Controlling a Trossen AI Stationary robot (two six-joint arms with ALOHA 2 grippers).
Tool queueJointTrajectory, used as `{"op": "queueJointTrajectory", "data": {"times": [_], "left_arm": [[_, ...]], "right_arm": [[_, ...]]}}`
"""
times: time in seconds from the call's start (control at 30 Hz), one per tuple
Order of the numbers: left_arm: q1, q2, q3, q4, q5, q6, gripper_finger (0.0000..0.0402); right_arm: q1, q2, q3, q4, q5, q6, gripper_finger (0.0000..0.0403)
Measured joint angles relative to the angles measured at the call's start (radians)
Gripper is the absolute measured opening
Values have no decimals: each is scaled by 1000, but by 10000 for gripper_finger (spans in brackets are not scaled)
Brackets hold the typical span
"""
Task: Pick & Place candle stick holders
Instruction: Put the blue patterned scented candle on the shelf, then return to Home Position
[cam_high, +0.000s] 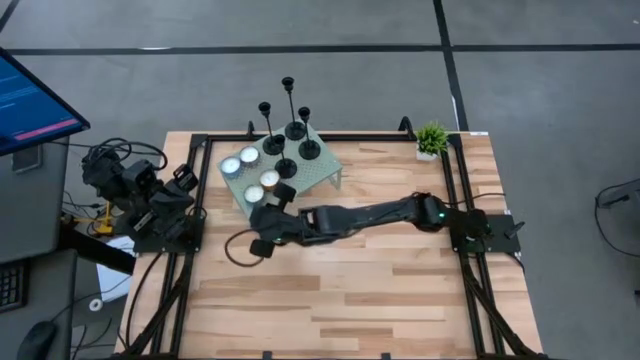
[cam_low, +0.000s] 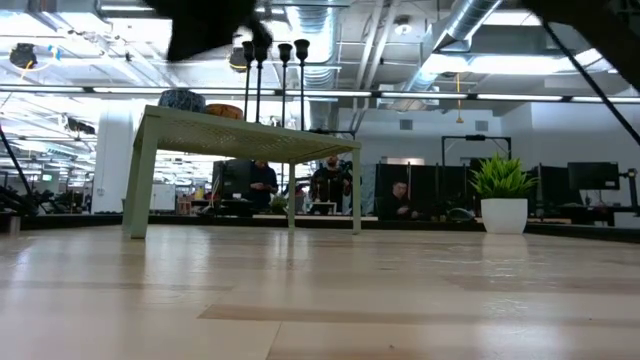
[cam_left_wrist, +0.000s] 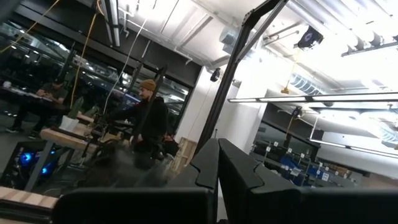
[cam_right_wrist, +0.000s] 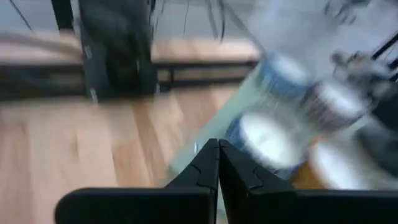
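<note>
Several black candle stick holders stand upright on their disc bases on the far part of the pale green stand; the low view shows their stems and cups. My right gripper is shut with nothing in it. It hovers above the stand's near-left corner, beside the candles in tins, and shows as a dark blur in the low view. My left gripper is shut with nothing in it. It is parked past the table's left edge and tipped upward at the room.
Several white candles in patterned tins lie on the near-left part of the stand. A small potted plant stands at the far right. Black frame rails run along the table's sides. Bare wood spreads near the front. People sit in the room behind.
</note>
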Motion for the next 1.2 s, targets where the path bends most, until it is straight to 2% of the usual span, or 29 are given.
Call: {"op": "queueJointTrajectory", "data": {"times": [0.13, 0.27, 0.47, 0.6, 0.7, 0.8, 0.9, 1.03, 1.2], "left_arm": [[0, 0, 0, -16, -38, 29, 8], [0, 0, 0, -19, -116, 53, 8], [0, 0, 0, -72, -312, 135, 4], [0, 0, 0, -107, -483, 183, 4], [0, -15, 10, -110, -551, 204, 4], [0, -39, 19, -108, -573, 210, 4], [0, -60, 20, -141, -587, 210, 3], [0, -70, 18, -232, -587, 206, 3], [0, -71, 0, -260, -587, 198, 3]], "right_arm": [[45, -137, 9, -33, 61, -49, 0], [77, -343, 14, -183, 65, -54, 0], [101, -597, 9, -461, 6, -53, 0], [118, -781, -67, -614, 40, 2, 0], [146, -933, -253, -631, 120, 55, 0], [177, -1146, -518, -542, 171, 112, 0], [209, -1386, -842, -346, 188, 138, 0], [226, -1678, -1275, -1, 190, 139, 0], [218, -2007, -1669, 315, 191, 146, 0]]}}
